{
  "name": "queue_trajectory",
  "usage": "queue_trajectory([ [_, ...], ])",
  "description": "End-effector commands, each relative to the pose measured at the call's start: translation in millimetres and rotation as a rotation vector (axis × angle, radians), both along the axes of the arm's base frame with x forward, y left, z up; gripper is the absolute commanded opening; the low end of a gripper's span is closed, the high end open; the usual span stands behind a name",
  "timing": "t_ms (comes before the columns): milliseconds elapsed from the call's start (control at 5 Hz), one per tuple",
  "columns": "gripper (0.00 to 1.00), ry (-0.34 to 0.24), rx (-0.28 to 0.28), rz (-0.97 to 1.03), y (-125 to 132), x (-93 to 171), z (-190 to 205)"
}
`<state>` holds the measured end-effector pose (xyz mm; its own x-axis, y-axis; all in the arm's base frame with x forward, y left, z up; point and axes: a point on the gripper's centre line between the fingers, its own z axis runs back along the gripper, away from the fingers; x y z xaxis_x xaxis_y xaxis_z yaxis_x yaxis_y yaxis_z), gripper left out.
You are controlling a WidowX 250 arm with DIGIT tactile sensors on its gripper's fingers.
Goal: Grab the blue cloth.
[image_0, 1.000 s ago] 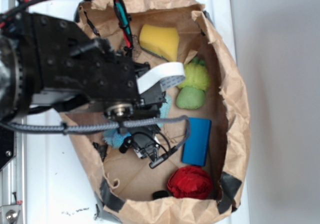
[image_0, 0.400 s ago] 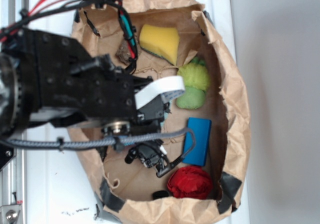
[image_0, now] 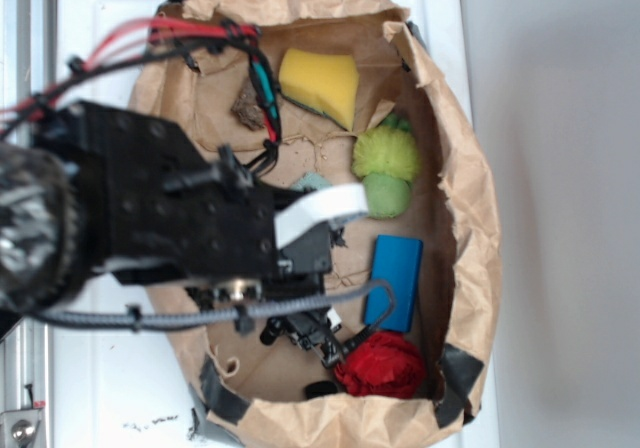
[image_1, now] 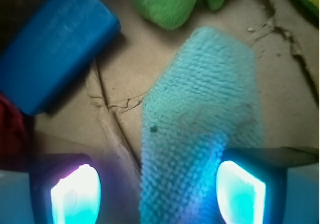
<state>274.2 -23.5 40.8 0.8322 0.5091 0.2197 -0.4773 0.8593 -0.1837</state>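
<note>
The white bench (image_0: 110,388) carries a wide brown paper bag (image_0: 470,198), its rim rolled down and its floor creased and torn. My black arm (image_0: 150,218) reaches in over the bag's left edge and hides much of that floor in the exterior view, with red and black cables (image_0: 190,38) looping up toward the far rim.

The blue cloth (image_1: 200,129) lies flat on the paper, pale aqua and fuzzy — in the wrist view it runs up from the lower edge of the picture and passes between my fingers (image_1: 157,191). From outside only a small corner of it (image_0: 311,181) shows above my wrist, near the middle of the bag.

My fingers are spread wide, one glowing pad (image_1: 77,194) off to the left over bare paper, the other (image_1: 240,191) at the cloth's right border; whether either touches the cloth I cannot tell.

A yellow sponge (image_0: 320,83) rests by the bag's far edge. A dark blue rectangular block (image_0: 394,282) sits toward the right wall, just beside the cloth's upper left in the wrist view. A fuzzy green toy (image_0: 386,168) lies between sponge and block. A red ball of yarn-like stuff (image_0: 380,365) sits at the near edge — close under the block.
</note>
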Motion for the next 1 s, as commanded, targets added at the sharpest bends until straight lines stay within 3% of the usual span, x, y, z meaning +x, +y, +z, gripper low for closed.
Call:
queue_trajectory([
  [0, 1.00, -0.066, 0.077, -0.019, -4, 11, -10],
  [200, 1.00, -0.091, 0.103, -0.029, -1, 11, -16],
  [400, 0.00, -0.108, 0.100, -0.036, -1, 9, -12],
  [800, 0.00, -0.124, 0.094, -0.053, 0, 8, -5],
])
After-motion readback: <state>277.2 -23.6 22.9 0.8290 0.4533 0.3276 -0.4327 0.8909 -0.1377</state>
